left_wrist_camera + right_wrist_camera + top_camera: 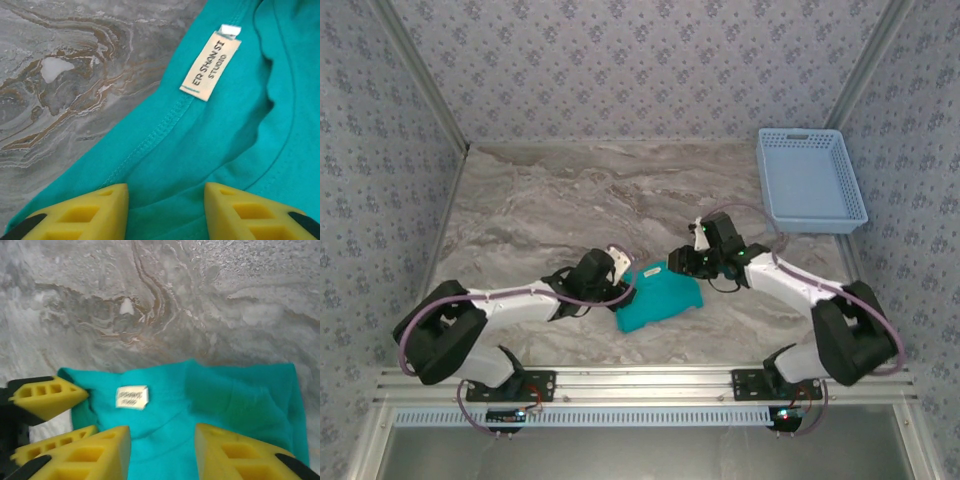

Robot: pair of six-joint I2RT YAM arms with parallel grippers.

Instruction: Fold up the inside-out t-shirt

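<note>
Jaws of the left gripper (166, 192) stand spread astride the t-shirt (225, 150) hem, white tag (210, 62) just ahead. Right gripper (162, 432) likewise spread, t-shirt beneath its fingertips. Risk: uneven pinches could drag layers, skewing the fold.

Soft, even light is washing the grey marble-patterned tabletop (540, 200), throwing only faint shadows. The left wrist camera is showing the small white fabric tag (210, 62) crisply — the right wrist camera is blurring its lettering.
</note>
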